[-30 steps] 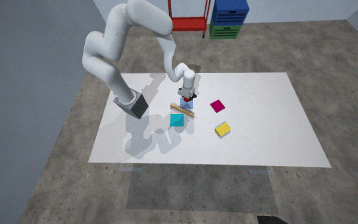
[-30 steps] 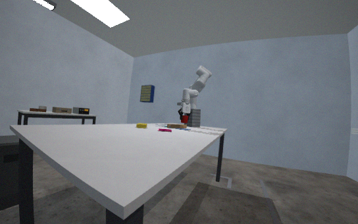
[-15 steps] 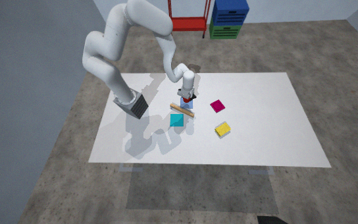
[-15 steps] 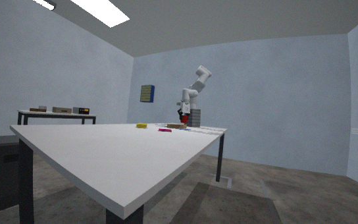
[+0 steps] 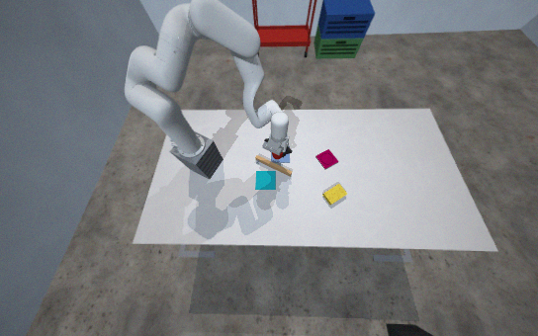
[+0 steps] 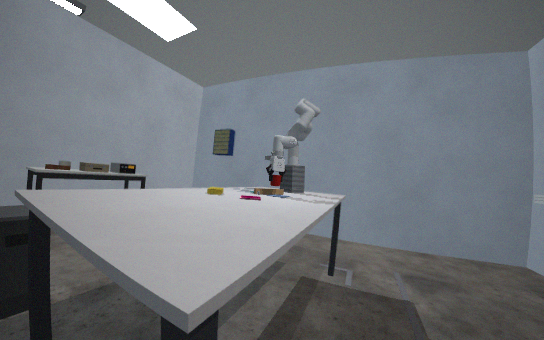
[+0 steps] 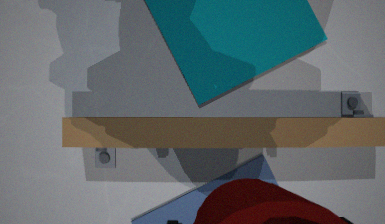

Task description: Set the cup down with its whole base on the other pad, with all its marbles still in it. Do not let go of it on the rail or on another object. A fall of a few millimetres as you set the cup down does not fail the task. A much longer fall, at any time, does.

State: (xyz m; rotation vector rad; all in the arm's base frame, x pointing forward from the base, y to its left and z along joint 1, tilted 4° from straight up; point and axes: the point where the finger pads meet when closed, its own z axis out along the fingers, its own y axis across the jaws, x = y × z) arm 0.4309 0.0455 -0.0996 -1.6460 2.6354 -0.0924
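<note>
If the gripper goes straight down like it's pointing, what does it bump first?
Probably the blue-grey pad: the gripper points down holding the red cup over that pad's edge, short of the wooden rail.

No lettering, label, brand mark or number can be read anywhere in the room. The blue wall panel point(image 6: 223, 142) shows only blurred rows, and the boxes on the far bench point(image 6: 86, 174) are too small to make out any print.
</note>
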